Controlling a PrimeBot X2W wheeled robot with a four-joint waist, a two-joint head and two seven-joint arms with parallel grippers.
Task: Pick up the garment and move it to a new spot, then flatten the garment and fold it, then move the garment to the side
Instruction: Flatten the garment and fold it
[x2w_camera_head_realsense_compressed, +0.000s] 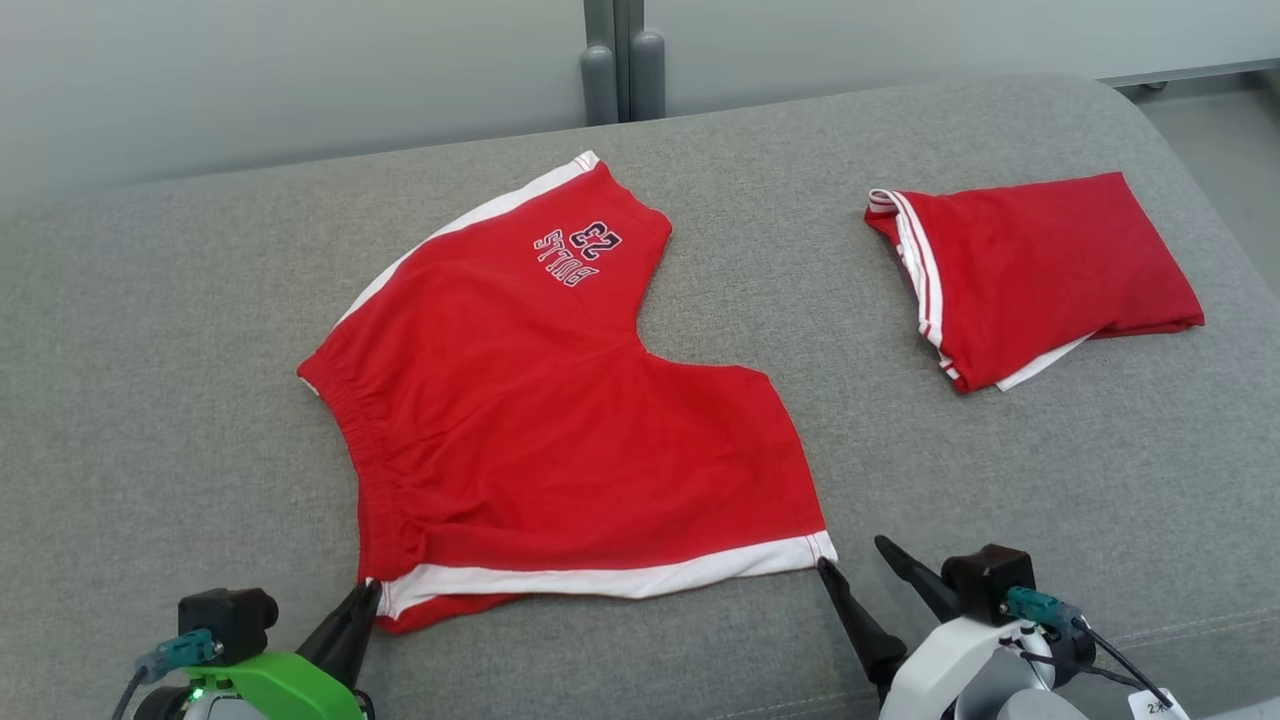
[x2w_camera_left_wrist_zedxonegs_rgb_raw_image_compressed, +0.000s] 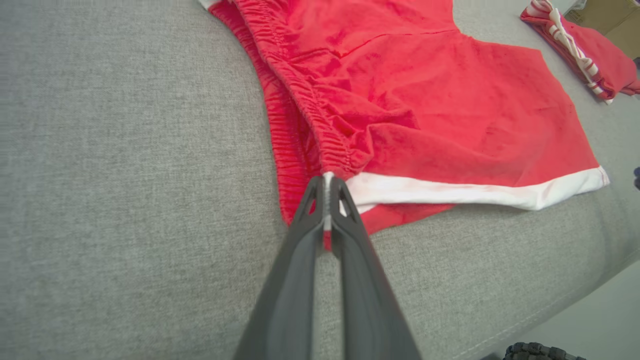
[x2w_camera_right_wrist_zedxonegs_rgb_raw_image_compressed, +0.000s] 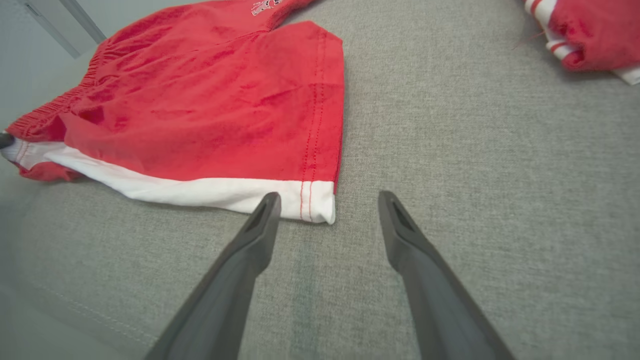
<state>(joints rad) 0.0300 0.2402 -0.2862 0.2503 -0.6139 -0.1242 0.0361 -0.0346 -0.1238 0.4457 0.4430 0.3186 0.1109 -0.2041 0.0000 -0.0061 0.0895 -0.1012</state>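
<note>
Left claw (x2w_camera_head_realsense_compressed: 362, 603) is pinched shut on the near-left corner of the red cotton shorts with white side bands (x2w_camera_head_realsense_compressed: 540, 430), which lie spread near the middle of the grey fabric-covered bench (x2w_camera_head_realsense_compressed: 150, 400). Flattening looks mostly done, though the elastic waistband (x2w_camera_left_wrist_zedxonegs_rgb_raw_image_compressed: 300, 100) is bunched. No fold is made yet, and the move aside is not yet done. Right claw (x2w_camera_head_realsense_compressed: 853, 556) has its fingers apart at the near-right hem corner. Bare bench lies left and beyond. Its front edge is near both claws, and a folded red garment with white stripes (x2w_camera_head_realsense_compressed: 1040, 270) takes the far right.
</note>
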